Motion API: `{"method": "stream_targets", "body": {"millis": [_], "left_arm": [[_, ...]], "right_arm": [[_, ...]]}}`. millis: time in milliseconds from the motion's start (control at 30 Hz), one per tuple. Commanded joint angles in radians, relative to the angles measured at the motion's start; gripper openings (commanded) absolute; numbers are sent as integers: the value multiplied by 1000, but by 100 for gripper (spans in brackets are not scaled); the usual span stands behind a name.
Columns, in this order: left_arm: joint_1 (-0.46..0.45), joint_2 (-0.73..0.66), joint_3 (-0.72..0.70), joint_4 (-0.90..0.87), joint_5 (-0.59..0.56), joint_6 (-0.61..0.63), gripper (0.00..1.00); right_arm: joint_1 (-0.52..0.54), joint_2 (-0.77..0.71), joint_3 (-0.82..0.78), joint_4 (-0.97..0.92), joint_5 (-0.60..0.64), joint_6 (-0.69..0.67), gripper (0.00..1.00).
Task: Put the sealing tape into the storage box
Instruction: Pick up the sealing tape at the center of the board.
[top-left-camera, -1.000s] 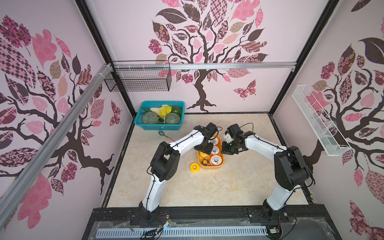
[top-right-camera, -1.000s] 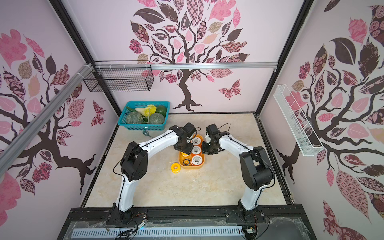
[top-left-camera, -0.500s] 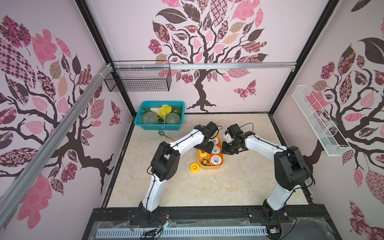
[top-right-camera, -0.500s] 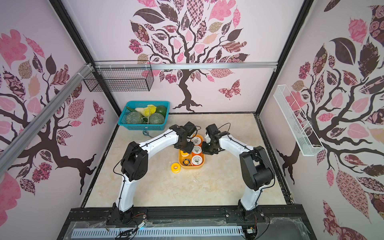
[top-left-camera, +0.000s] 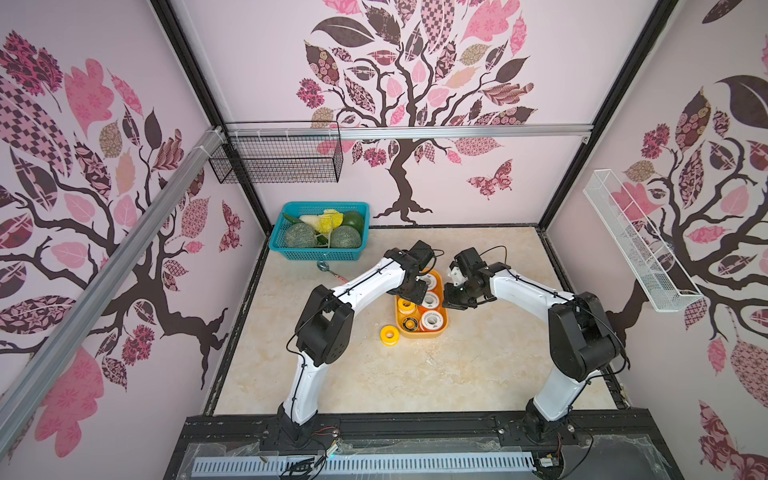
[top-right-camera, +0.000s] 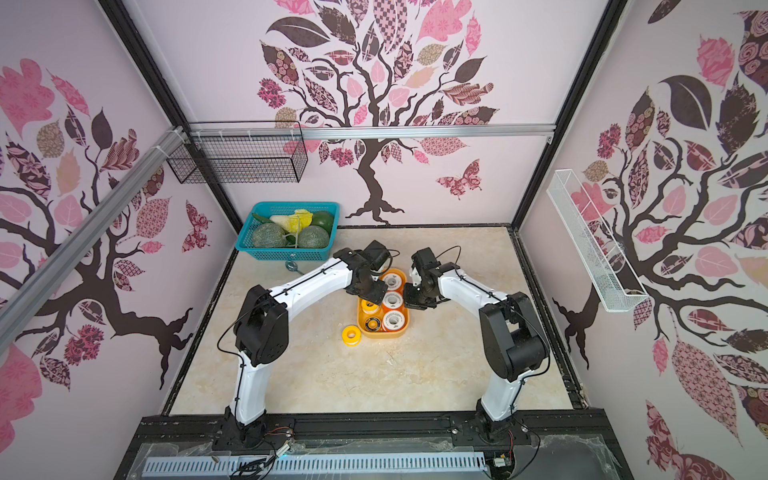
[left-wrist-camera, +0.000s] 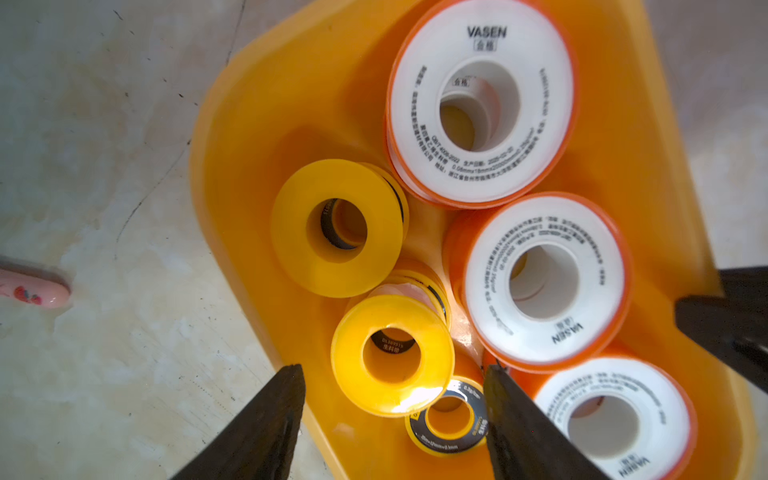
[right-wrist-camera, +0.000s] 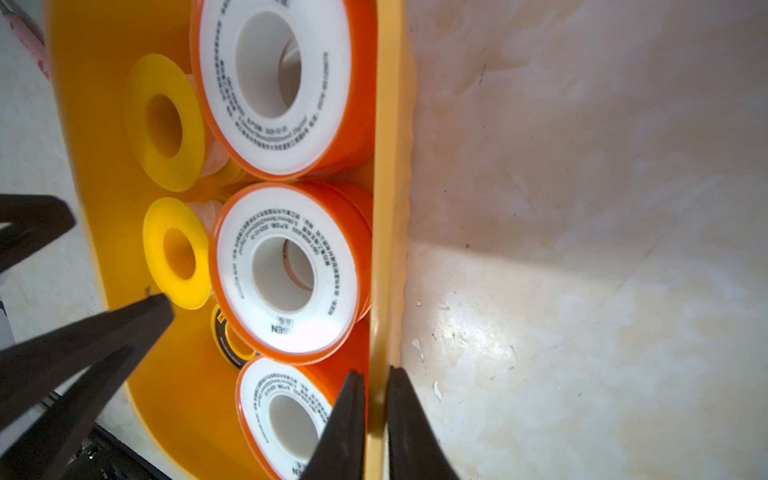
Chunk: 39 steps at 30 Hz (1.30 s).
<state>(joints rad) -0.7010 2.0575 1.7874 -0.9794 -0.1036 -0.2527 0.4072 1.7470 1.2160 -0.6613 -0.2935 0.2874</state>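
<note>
Where your two arms meet: right over the storage box (top-left-camera: 419, 335), which sits about mid-surface (top-left-camera: 374, 374) in both top views.
Left fingers: your left gripper (left-wrist-camera: 395, 370) is spread wide, one finger on either side of a yellow roll of sealing tape (left-wrist-camera: 392, 353). There's a gap on both sides, so it's gripping nothing.
That yellow roll: already inside the box, tilted and propped on the rolls under it.
Right fingers: your right gripper (right-wrist-camera: 376, 374) is pinched onto the box's long side wall, one finger inside and one outside.
Rest of the box: three white-faced orange rolls (left-wrist-camera: 482, 104) sit in a row along that same wall. A second yellow roll (left-wrist-camera: 336, 228) is next to them, and a black-faced roll (left-wrist-camera: 449, 415) lies flat on the bottom.
Stray yellow roll (top-left-camera: 389, 334): flat on the surface just beside the box's near corner, on your left arm's side. Can't tell if it touches the box.
Teal basket (top-left-camera: 318, 254): back-left corner, full of produce, well apart from the box.
Pink-handled thing (left-wrist-camera: 33, 291): on the surface between basket and box. Looks like a spoon, not sure though.
</note>
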Motion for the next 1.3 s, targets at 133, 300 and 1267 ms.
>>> {"method": "stream_targets", "body": {"millis": [133, 300, 1267], "left_arm": [[0, -213, -137, 91, -27, 1, 73], [51, -352, -290, 161, 36, -37, 73], [-4, -599, -844, 353, 112, -143, 78]], "right_arm": [[3, -13, 35, 14, -7, -4, 16], [3, -24, 32, 14, 32, 5, 16], [4, -43, 23, 10, 83, 22, 14]]}}
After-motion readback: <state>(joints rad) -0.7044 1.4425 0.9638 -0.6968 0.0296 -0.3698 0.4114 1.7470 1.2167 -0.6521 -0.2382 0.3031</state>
